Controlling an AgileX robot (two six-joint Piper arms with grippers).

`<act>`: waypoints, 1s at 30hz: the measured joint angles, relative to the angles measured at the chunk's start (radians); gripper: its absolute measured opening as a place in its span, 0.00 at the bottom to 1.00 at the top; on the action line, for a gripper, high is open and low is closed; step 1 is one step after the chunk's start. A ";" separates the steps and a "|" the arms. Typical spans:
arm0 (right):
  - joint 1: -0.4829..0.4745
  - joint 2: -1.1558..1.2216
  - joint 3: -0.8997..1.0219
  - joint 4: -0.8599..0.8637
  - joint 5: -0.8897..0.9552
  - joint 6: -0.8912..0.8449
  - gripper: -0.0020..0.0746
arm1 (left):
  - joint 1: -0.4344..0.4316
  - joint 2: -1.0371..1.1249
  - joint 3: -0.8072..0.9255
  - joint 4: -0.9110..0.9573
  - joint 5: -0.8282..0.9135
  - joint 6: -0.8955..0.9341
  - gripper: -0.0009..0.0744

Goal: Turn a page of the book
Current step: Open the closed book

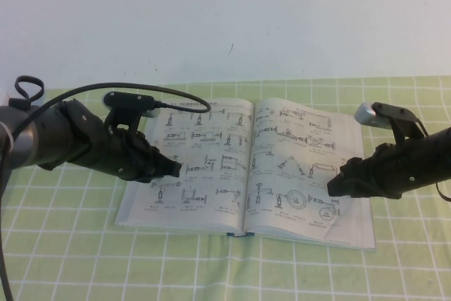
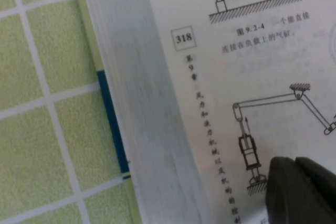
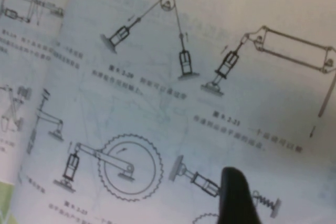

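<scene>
Your right gripper (image 1: 331, 187), fingers wide, hovers over the thin white wheel-diagram page (image 1: 310, 174); pinch only that leaf. Left gripper (image 1: 176, 168), seemingly closed, pins the thick white blue-edged book (image 1: 183, 216).

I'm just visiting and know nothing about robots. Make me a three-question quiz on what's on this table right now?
1. True or false: the book lies open on the checked cloth.
2. Which gripper is over the page with the toothed wheel drawing: (a) left gripper or (b) right gripper?
3. What page number is boxed beside the left gripper in its wrist view?

Key: 1 true. 2 b. 3 318.
</scene>
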 joint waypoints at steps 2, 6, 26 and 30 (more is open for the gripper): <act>0.000 0.001 0.000 0.030 0.004 -0.004 0.54 | 0.000 0.002 -0.002 -0.003 0.000 0.000 0.01; 0.000 0.005 0.000 0.101 0.004 -0.012 0.54 | 0.000 0.005 -0.006 -0.005 0.002 0.000 0.01; 0.000 0.006 -0.115 -0.368 0.232 0.298 0.54 | 0.000 0.007 -0.007 -0.006 0.002 0.001 0.01; 0.000 0.030 -0.115 -0.377 0.239 0.309 0.54 | 0.000 0.007 -0.007 -0.006 0.002 0.001 0.01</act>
